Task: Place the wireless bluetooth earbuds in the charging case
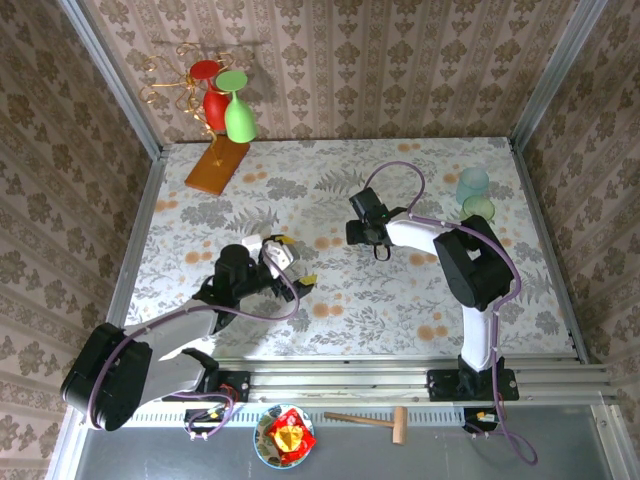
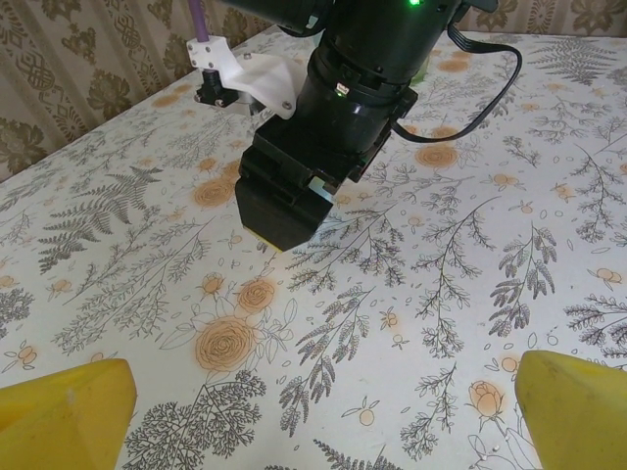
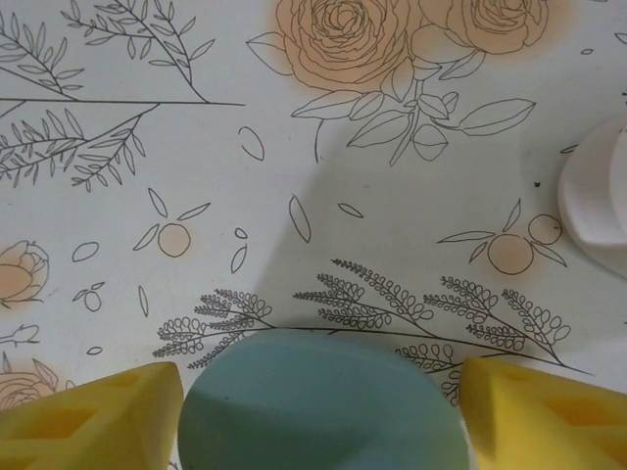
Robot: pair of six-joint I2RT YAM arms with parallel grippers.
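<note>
The charging case (image 3: 315,387) is a teal, pebble-shaped piece lying on the flowered tablecloth. My right gripper (image 3: 320,416) straddles it, one yellow finger (image 3: 93,416) at each side. The jaws stand open and sit very close to its sides, with a thin pale strip at the right finger. In the top view this gripper (image 1: 360,233) points down at mid-table. My left gripper (image 2: 323,421) is wide open over bare cloth with nothing between its yellow fingers (image 2: 64,411), and it faces the right arm's black wrist (image 2: 304,186). The earbuds are out of view.
A white rounded piece (image 3: 598,191) lies right of the case. Two translucent green cups (image 1: 474,190) stand at the back right. A wire glass rack on a wooden base (image 1: 217,165) stands at the back left. A bowl (image 1: 284,436) and a mallet (image 1: 370,420) lie below the rail.
</note>
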